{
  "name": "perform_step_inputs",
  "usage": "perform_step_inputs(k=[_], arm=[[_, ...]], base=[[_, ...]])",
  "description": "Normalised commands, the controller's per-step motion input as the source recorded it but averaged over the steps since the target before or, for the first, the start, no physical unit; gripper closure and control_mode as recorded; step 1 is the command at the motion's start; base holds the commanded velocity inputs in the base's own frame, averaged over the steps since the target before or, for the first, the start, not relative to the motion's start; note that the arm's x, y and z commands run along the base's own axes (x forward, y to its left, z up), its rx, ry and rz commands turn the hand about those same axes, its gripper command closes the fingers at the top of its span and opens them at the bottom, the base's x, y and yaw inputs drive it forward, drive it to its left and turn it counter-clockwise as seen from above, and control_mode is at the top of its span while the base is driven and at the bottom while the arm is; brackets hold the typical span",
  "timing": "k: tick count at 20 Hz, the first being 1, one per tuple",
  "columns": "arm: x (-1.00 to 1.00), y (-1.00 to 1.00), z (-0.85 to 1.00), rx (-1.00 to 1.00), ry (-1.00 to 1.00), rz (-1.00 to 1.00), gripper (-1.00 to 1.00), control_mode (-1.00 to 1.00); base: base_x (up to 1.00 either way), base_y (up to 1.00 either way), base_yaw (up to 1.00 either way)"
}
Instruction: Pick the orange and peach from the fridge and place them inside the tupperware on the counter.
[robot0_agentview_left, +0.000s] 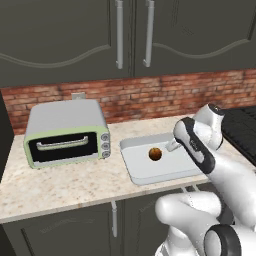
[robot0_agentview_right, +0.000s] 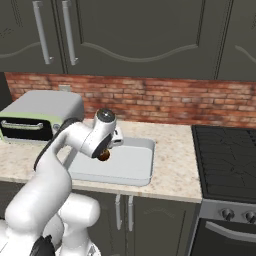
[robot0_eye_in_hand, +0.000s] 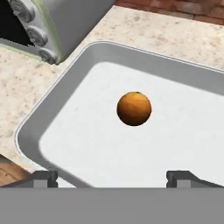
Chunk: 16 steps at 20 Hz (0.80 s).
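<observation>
The orange (robot0_eye_in_hand: 134, 108) is a dull brownish-orange ball lying near the middle of the tupperware (robot0_eye_in_hand: 65, 105), a shallow pale grey tray on the beige counter (robot0_agentview_left: 65, 182). It also shows as the orange (robot0_agentview_left: 155, 154) in the tupperware (robot0_agentview_left: 137, 172), and half hidden behind the hand as the orange (robot0_agentview_right: 104, 157) in the tupperware (robot0_agentview_right: 132, 167). My gripper (robot0_eye_in_hand: 113, 178) hangs just above the tray, open. Its fingertips (robot0_eye_in_hand: 44, 177) stand wide apart with nothing between them, and the orange is clear of them. In the left base view my gripper (robot0_agentview_left: 172, 146) sits right of the ball. The peach and the fridge are out of view.
A pale green toaster oven (robot0_agentview_left: 67, 132) stands on the counter left of the tray. A black stove (robot0_agentview_right: 227, 155) lies to the right. The brick wall (robot0_agentview_left: 145, 95) and dark upper cabinets (robot0_agentview_left: 120, 35) are behind. A dark upright panel (robot0_agentview_left: 4, 140) bounds the counter's left end.
</observation>
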Motion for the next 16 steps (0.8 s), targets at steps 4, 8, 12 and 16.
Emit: perform_step_inputs(k=[4, 8, 12, 16], arm=[[-0.99, -0.01, 1.00, 0.00, -0.10, -0.05, -1.00, -1.00], [-0.79, 0.00, 1.00, 0.00, -0.10, -0.13, -1.00, -1.00], [-0.69, 0.00, 1.00, 0.00, -0.06, -0.10, -1.00, -1.00], [-0.58, -0.04, 0.95, 0.00, 0.00, -0.07, -1.00, -1.00]], base=[[0.00, 0.00, 0.00], [0.00, 0.00, 0.00], [0.00, 0.00, 0.00], [0.00, 0.00, 0.00]])
